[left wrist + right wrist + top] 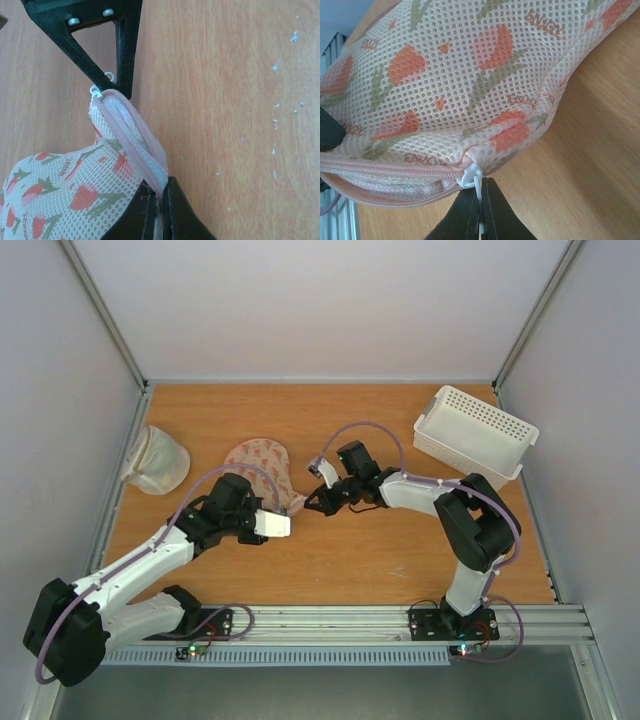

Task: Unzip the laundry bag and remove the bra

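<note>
The laundry bag (258, 468), cream mesh with red tulip prints and a pink zipper edge, lies left of the table's middle. My left gripper (293, 508) is shut on the bag's pink zipper edge (145, 150) at its near right end; the pinch shows in the left wrist view (160, 194). My right gripper (312, 504) is shut on the white zipper pull (474, 176), at the closed end of the zipper (390, 169). The right fingers (125, 60) also show in the left wrist view, right at the bag's tip. The bra is hidden.
A white perforated basket (475, 430) stands tilted at the back right. An off-white mesh sack (155, 460) lies at the left edge. Grey walls close off the table at the left, the back and the right.
</note>
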Robot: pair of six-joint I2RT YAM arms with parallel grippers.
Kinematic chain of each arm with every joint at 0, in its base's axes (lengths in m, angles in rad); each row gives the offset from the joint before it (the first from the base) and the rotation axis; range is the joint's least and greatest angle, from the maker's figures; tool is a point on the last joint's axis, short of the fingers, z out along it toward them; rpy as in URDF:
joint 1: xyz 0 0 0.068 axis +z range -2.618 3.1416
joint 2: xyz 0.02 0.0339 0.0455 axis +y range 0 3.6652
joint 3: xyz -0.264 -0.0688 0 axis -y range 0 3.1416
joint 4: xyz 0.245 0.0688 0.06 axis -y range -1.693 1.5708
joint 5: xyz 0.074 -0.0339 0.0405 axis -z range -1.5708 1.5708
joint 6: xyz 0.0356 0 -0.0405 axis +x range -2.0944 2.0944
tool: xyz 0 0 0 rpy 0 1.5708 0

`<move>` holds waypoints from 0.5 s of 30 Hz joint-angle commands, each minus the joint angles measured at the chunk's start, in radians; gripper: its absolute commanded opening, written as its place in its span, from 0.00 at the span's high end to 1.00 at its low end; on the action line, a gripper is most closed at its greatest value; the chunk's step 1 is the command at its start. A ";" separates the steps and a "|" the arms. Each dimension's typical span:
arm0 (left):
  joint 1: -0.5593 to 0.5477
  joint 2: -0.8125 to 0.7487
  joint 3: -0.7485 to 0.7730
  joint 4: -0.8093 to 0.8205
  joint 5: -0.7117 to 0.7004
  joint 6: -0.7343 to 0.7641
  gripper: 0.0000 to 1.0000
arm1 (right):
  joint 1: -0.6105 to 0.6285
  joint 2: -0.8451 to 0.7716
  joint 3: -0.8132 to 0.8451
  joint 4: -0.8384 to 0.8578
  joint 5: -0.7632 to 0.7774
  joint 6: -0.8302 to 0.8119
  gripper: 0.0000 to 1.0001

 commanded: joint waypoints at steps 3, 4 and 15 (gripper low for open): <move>-0.003 -0.018 0.013 -0.087 0.164 -0.094 0.74 | -0.085 0.005 -0.024 0.007 0.154 0.000 0.92; -0.003 -0.017 0.011 -0.080 0.174 -0.110 0.60 | -0.085 0.009 -0.025 0.000 0.147 0.001 0.84; 0.034 -0.048 0.025 0.119 -0.095 -0.640 0.06 | -0.085 -0.111 -0.057 -0.151 0.457 0.115 0.31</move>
